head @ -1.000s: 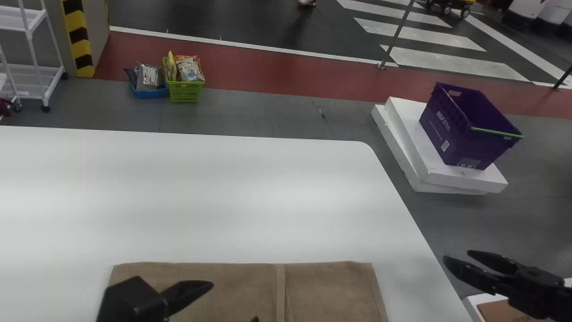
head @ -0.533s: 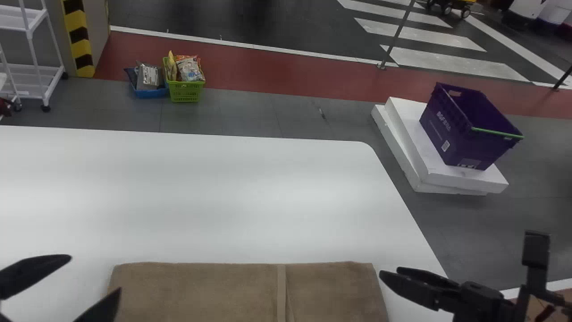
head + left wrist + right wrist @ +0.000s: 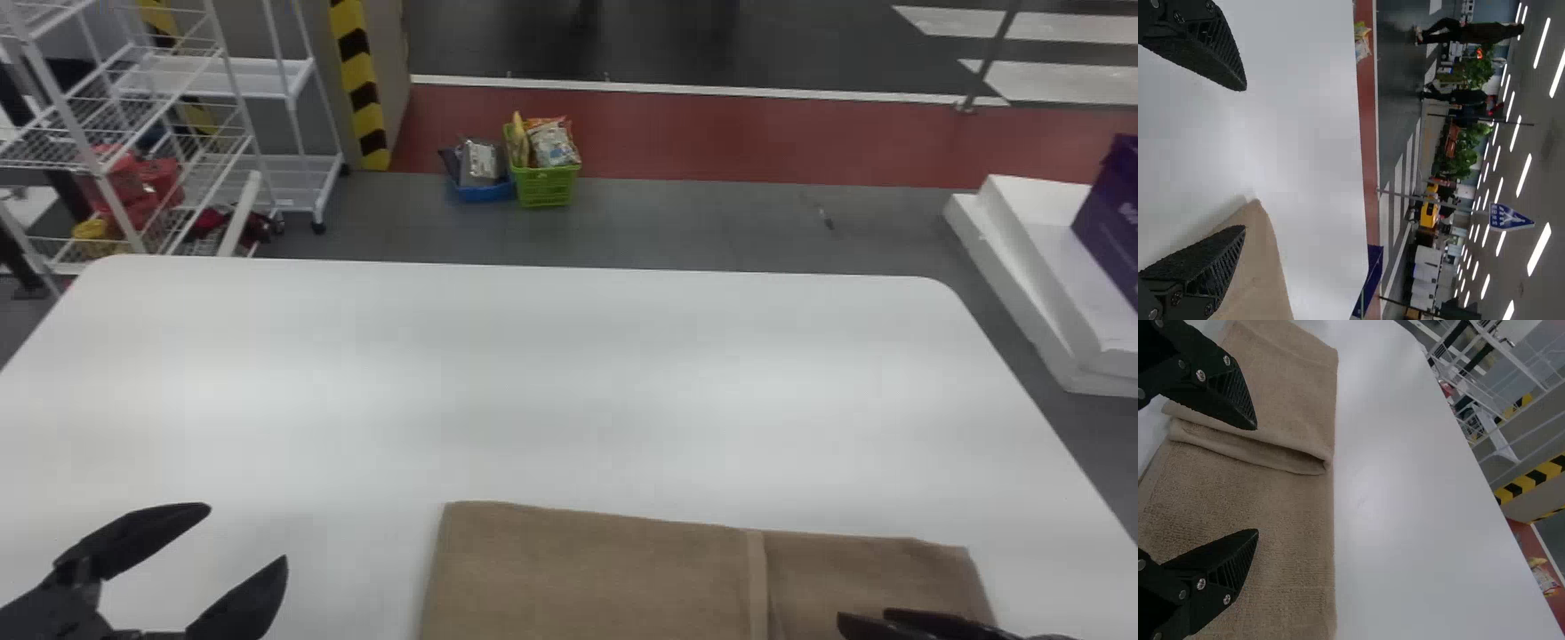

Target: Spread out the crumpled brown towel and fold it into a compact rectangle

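At the lower left of the head view my left gripper (image 3: 249,542) stands open, left of the brown towel (image 3: 587,569), which lies flat near the table's front edge with a raised band across it. My right gripper (image 3: 876,618) is over the towel's right part at the bottom edge. In the left wrist view the left gripper (image 3: 1245,159) is open, with a corner of the towel (image 3: 1261,267) beside the lower finger. In the right wrist view the open right gripper (image 3: 1258,480) is above the towel (image 3: 1291,527), where a folded-over layer ends in a rolled edge.
The white table (image 3: 533,373) stretches beyond the towel to its far edge. Past it on the floor stand a wire rack (image 3: 133,169), a green basket (image 3: 544,185) of packages and white slabs (image 3: 1040,284) carrying a purple crate (image 3: 1111,213).
The head view has turned left. My left gripper has moved off the towel to its left side. My right gripper has come in from beyond the table's right edge to over the towel.
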`<action>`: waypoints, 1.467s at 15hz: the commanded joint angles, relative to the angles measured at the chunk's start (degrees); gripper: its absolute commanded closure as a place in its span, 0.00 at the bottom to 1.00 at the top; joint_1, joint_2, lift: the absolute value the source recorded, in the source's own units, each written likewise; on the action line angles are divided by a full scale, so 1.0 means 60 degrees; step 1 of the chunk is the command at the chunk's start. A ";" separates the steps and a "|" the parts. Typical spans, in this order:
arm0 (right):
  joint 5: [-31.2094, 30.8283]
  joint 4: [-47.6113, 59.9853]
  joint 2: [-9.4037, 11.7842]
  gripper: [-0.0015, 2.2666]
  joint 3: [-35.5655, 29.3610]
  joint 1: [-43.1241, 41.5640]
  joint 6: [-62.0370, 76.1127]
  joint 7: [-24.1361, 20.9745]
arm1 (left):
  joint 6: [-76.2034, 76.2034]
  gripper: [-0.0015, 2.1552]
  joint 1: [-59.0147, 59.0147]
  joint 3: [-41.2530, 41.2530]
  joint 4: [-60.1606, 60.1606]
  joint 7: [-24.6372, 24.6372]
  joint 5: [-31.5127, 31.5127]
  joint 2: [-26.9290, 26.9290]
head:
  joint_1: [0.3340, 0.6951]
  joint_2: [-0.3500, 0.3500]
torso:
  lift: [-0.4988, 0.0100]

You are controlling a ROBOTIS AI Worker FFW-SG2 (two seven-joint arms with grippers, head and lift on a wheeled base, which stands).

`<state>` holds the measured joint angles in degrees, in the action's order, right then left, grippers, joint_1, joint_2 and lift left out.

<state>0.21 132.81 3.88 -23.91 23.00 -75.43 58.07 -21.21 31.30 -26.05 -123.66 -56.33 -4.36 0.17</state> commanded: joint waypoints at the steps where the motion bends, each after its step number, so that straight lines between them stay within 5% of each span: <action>1: -0.0182 -0.0338 0.0013 0.15 0.0542 -0.0201 0.0039 -0.0127 | 0.0055 0.03 -0.0001 -0.0112 0.0074 -0.0045 -0.0064 -0.0054 | 1.00 0.54 | 0.73; 9: -0.0401 -0.0412 -0.0031 0.16 0.1626 -0.0391 -0.0019 -0.0406 | 0.0143 0.04 -0.0031 -0.0156 0.0161 -0.0075 -0.0152 -0.0054 | 1.00 0.68 | 0.73; 22: -0.0387 -0.0646 -0.0046 0.37 0.2036 -0.0699 -0.0254 -0.0494 | 0.0436 0.04 -0.0045 -0.0229 0.0352 -0.0133 -0.0152 -0.0054 | 1.00 0.75 | 0.73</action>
<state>-2.73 128.89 3.65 -11.72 18.84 -76.94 55.03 -18.59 31.02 -27.42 -121.50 -56.99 -5.27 0.18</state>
